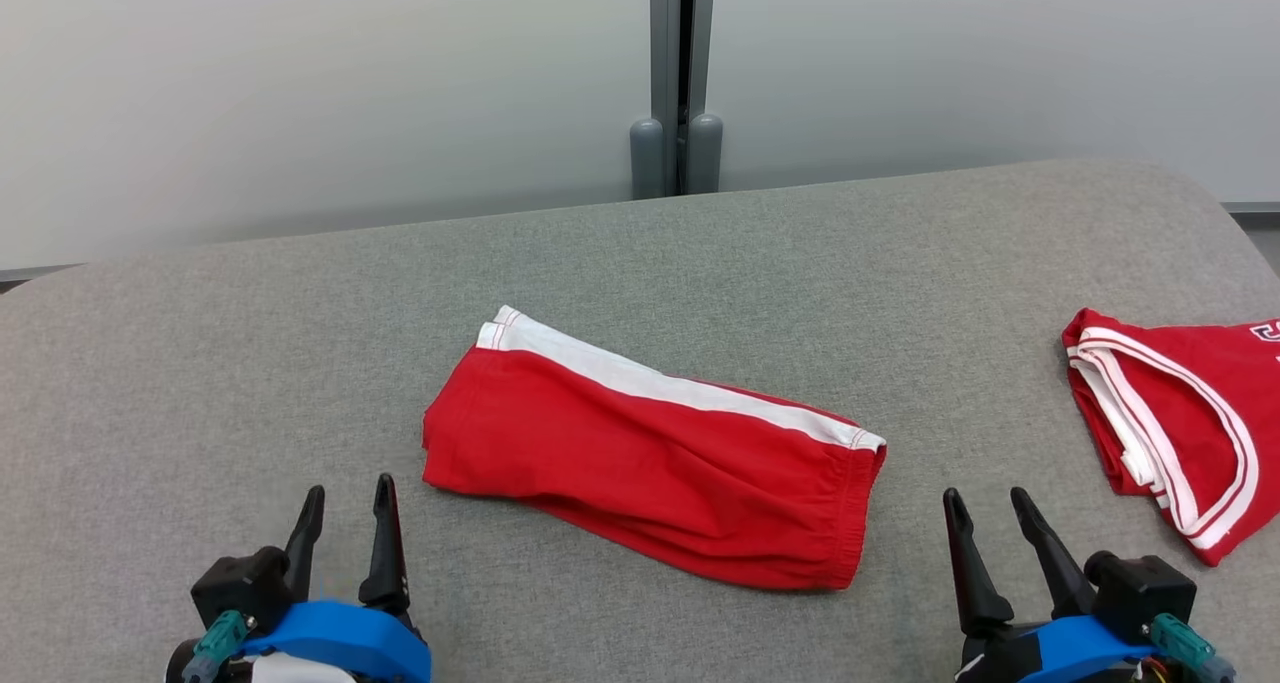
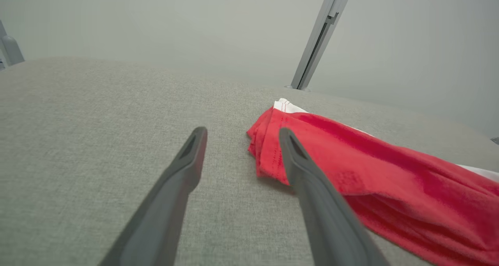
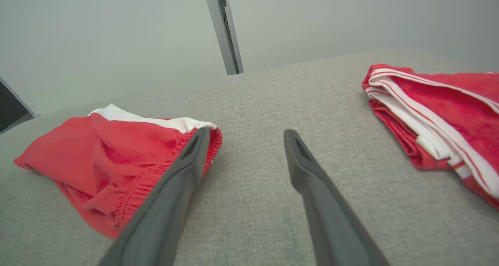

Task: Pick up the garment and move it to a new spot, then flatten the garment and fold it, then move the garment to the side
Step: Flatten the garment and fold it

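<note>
Red shorts (image 1: 650,453) with a white side stripe lie folded lengthwise in the middle of the grey surface (image 1: 640,263), slanting from upper left to lower right. My left gripper (image 1: 348,500) stands open at the lower left, a little short of the hem end (image 2: 269,149), with nothing between its fingers. At the lower right my right gripper (image 1: 985,508) is open too, just right of the elastic waistband end (image 3: 195,149). Neither gripper touches the cloth.
A second red garment with white trim (image 1: 1180,423) lies folded at the right edge of the surface, also visible as the trimmed garment (image 3: 436,114). A grey post (image 1: 680,73) stands against the pale wall behind. Bare grey fabric surrounds the shorts.
</note>
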